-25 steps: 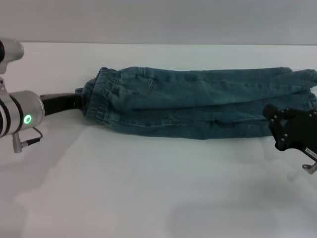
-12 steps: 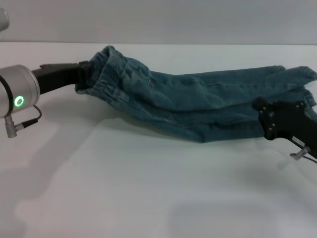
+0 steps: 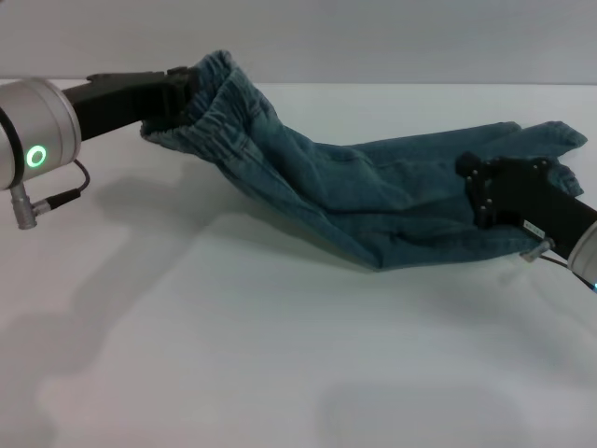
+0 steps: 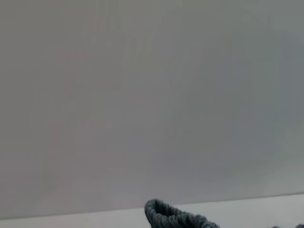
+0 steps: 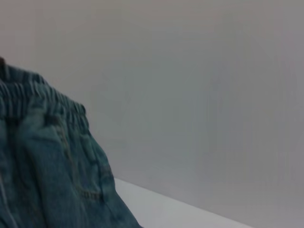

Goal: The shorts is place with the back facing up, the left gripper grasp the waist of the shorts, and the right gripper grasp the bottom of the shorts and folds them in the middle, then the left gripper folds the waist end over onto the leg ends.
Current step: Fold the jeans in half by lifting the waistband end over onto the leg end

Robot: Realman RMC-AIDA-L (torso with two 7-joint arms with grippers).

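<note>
Two grippers are at work on the shorts (image 3: 373,201), which lie across the white table (image 3: 233,355), already doubled lengthwise. The waist (image 3: 210,103) is held clamped by the left gripper (image 3: 173,98) and is raised clear of the table at the robot's left; from there the denim slopes down to the far end. The right gripper (image 3: 494,191) rests low on the bottom (image 3: 536,140) at the robot's right; whether its fingers are closed on the cloth cannot be told, since they are hidden under the black body. In the right wrist view the gathered waist band is seen hanging high against the wall.

The step in hand is judged to be the last one: the waist end being folded over onto the leg ends. What is called for next is a carry of the waist across toward the right, then a lowering onto the hems so the edges meet. The bottom should be kept pinned or at least undisturbed, lest the whole garment be dragged along.
</note>
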